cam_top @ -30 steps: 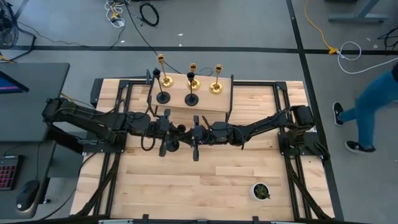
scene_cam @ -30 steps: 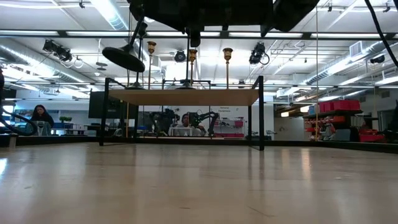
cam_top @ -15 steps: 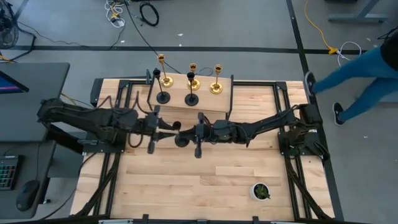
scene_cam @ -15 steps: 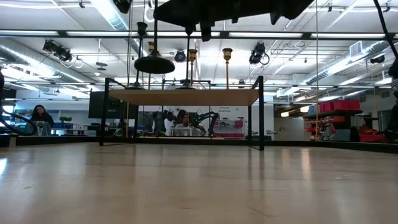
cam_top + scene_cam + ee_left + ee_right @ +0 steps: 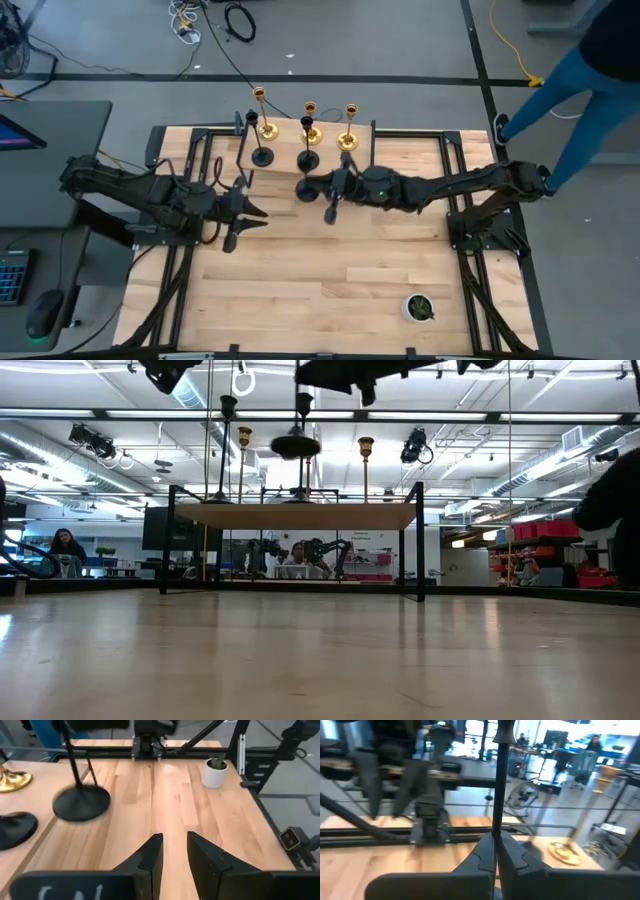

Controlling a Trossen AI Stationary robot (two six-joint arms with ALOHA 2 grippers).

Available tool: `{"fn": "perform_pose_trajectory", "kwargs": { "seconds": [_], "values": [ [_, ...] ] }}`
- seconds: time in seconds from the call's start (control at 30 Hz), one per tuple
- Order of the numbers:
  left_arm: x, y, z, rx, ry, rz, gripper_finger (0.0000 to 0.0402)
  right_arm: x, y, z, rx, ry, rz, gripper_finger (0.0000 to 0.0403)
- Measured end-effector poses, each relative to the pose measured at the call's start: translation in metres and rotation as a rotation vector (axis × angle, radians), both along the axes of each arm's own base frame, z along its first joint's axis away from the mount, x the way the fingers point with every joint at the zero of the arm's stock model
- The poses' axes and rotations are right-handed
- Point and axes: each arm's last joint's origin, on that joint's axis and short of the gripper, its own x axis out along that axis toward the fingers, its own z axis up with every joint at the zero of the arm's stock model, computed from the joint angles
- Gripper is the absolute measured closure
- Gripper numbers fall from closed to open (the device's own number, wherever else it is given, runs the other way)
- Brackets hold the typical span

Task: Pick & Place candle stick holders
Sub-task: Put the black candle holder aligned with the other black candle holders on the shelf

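Observation:
Three gold candle stick holders (image 5: 347, 140) and two black ones (image 5: 262, 156) stand on their round bases on a raised wooden shelf (image 5: 300, 515) at the table's far middle. A third black holder (image 5: 295, 445) hangs upright in front of the shelf, above its level. My right gripper (image 5: 312, 186) is shut on it. My left gripper (image 5: 258, 211) stands open to the left of it, apart, with nothing between its fingers (image 5: 152, 855). My right gripper pinches the black holder's thin stem (image 5: 496, 820) between its two fingers, below the cup (image 5: 504, 732). The fingers reach in level from the table's right and lie across the stem. The holder stands upright, lifted clear, with its round base (image 5: 295, 445) below the fingers.
A small white pot with a green plant (image 5: 420, 307) stands near the table's front right. The shelf's black frame legs (image 5: 418, 540) stand on the tabletop. A person (image 5: 590, 80) walks beyond the table's right side. Bare wood lies in the table's near half.
My left gripper has opened, let go of the black holder and drawn back toward the table's left. My right gripper has carried the holder up and toward the far edge, to the shelf's front. The holder, tilted before, now hangs upright.

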Motion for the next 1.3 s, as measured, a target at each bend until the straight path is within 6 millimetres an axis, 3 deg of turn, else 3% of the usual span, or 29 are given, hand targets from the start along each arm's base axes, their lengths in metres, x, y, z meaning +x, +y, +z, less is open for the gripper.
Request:
{"fn": "perform_pose_trajectory", "kwargs": {
  "seconds": [0.4,0.53,0.63,0.83,1.3],
  "values": [
    [-0.008,-0.015,-0.004,0.085,0.014,0.122,0.031,-0.07,-0.043,-0.003,0.03,-0.088,-0.152,0.0403],
    [-0.01,-0.015,-0.006,0.117,0.031,0.163,0.031,-0.085,-0.058,-0.015,0.064,-0.1,-0.176,0.0403],
    [-0.011,-0.015,-0.008,0.114,0.042,0.182,0.031,-0.09,-0.071,-0.027,0.112,-0.105,-0.215,0.0403],
    [-0.012,-0.014,-0.009,0.123,0.055,0.186,0.031,-0.093,-0.086,-0.033,0.136,-0.11,-0.229,0.0403],
    [-0.012,-0.014,-0.009,0.124,0.055,0.185,0.031,-0.09,-0.102,-0.05,0.193,-0.038,-0.282,0.0403]
  ]
}}
